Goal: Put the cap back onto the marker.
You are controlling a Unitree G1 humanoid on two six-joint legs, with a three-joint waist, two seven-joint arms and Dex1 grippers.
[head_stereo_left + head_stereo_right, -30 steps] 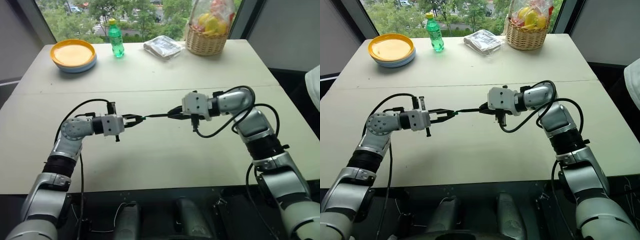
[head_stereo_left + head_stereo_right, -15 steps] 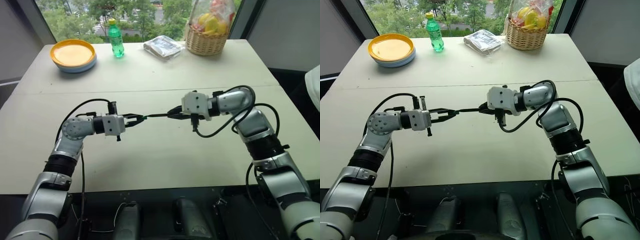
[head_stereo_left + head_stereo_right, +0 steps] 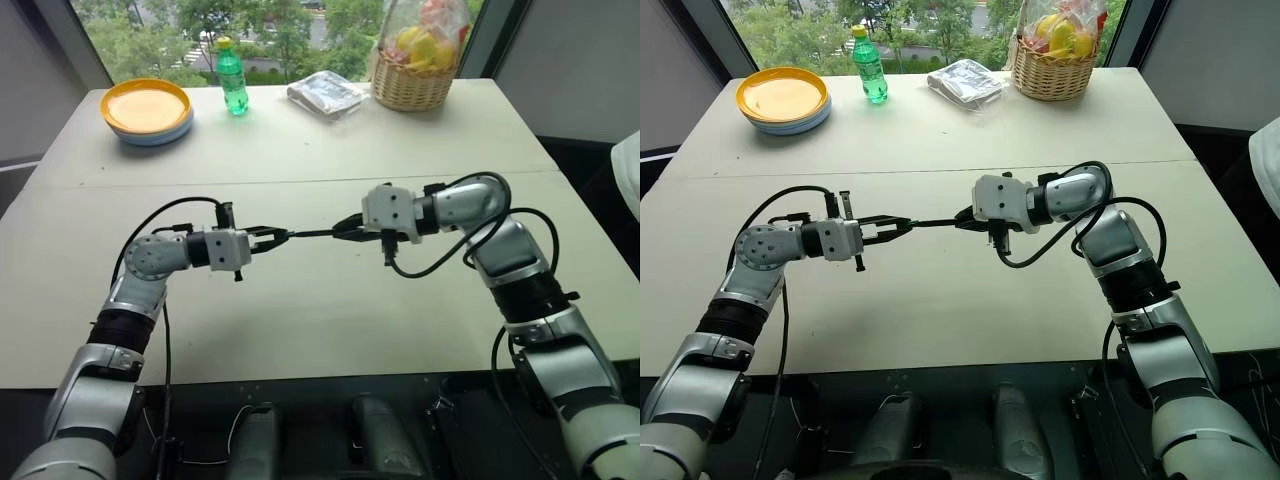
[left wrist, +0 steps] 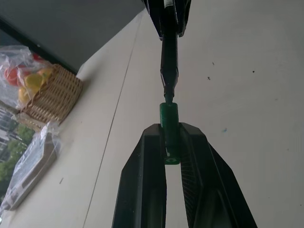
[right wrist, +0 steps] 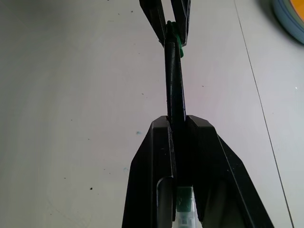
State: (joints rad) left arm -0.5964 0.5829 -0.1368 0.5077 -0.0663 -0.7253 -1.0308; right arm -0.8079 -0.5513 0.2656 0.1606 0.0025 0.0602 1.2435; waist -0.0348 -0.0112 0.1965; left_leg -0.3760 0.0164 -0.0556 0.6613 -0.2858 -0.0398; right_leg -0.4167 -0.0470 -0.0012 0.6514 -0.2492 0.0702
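Marker (image 4: 169,57), a slim glossy near-black stick, is hanging level above the matte pale worktop (image 3: 300,310), its tip entering the stubby green plastic cap (image 4: 169,128). Right hand (image 5: 176,124) is clamping the marker; left hand (image 4: 172,142) is pinching the cap.

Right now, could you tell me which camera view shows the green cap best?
The left wrist view: the cap sits large between the left gripper's fingers, meeting the marker tip. Eye views show a green speck; the right wrist view a sliver.
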